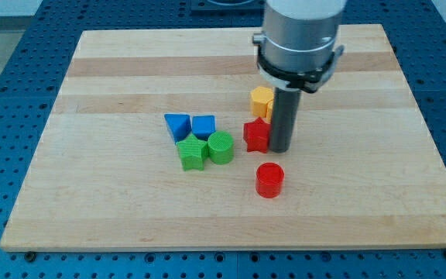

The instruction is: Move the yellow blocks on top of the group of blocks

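Note:
A yellow block (261,101), roughly hexagonal, sits near the board's middle, just left of my rod. A second yellow piece shows as a sliver at its right edge, against the rod. My tip (279,149) rests on the board just right of a red star-shaped block (256,135) and below the yellow block. To the left lie two blue blocks (177,125) (204,125), a green star block (192,153) and a green cylinder (221,147), packed together. A red cylinder (269,180) stands alone below the tip.
The wooden board (114,70) lies on a blue perforated table (6,85). The arm's grey cylindrical body (299,39) hangs over the board's upper middle and hides what is behind it.

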`<state>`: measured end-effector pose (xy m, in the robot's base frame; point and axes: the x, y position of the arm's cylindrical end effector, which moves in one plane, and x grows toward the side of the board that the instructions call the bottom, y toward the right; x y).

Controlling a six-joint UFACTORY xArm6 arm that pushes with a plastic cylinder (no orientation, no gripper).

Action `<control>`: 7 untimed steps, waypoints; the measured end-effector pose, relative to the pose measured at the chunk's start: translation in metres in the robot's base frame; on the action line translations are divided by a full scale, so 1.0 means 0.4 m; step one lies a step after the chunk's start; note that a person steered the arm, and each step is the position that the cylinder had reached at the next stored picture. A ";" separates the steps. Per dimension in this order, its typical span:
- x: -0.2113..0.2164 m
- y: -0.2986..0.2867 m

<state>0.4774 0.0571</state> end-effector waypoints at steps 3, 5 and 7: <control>-0.004 0.074; 0.188 0.123; 0.244 0.049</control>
<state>0.5749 0.0766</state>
